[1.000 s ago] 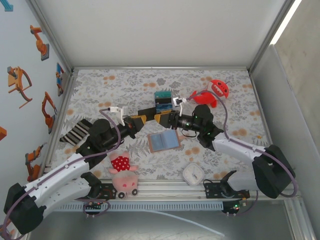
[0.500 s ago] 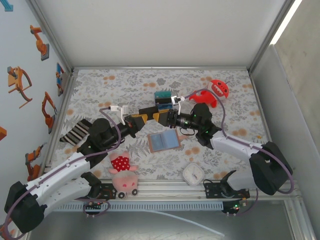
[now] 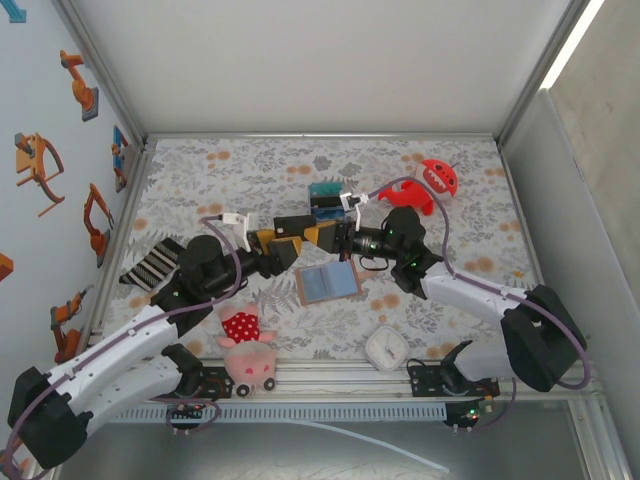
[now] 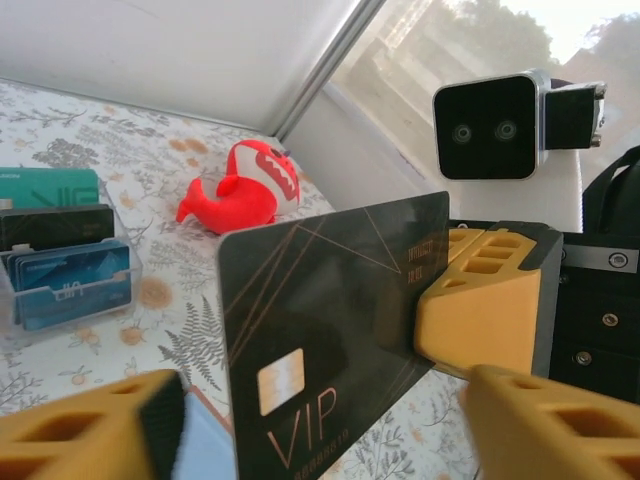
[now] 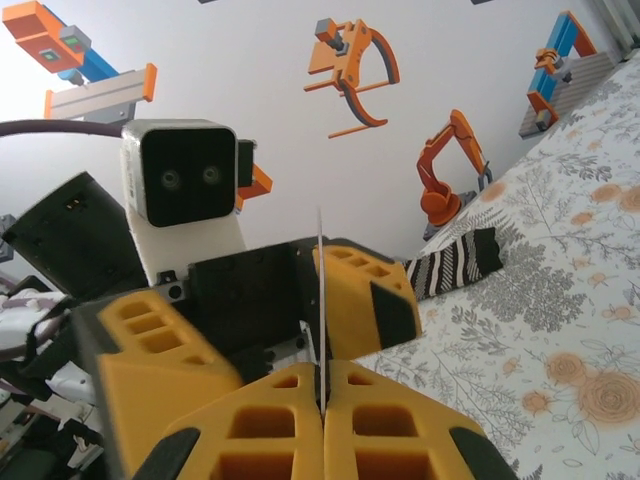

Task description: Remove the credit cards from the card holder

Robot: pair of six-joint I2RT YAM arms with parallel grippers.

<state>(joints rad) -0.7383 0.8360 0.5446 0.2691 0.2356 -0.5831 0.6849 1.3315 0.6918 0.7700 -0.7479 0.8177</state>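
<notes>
The right gripper has slid in closer to the left gripper, and now the two almost meet in the middle of the frame, up above the desk (image 3: 470, 200).

From the top, the card holder (image 3: 327, 283) lies open and flat just below the two grippers, with its blue-grey inside facing up. I cannot tell if more cards are tucked in it. Just above the grippers stands a clear box (image 3: 327, 197) of cards. A red shark toy (image 3: 432, 182) is at the upper right. A pink pig toy (image 3: 246, 352) and a small white clock (image 3: 385, 347) sit near the bottom edge, and a striped cloth (image 3: 150, 266) lies at the left. None of them blocks the way.

In the left wrist view, a black card (image 4: 320, 350) with "VIP" on it fills the middle. The right gripper pinches its right edge. The left gripper's own fingers sit wide apart at the bottom corners, not touching the card.

In the right wrist view, the right gripper is shut tight on the card, seen as a thin line. The left gripper is spread open around it.

So one card is out and in the air. I think it gets passed over next, then set down, and then the holder needs checking.
</notes>
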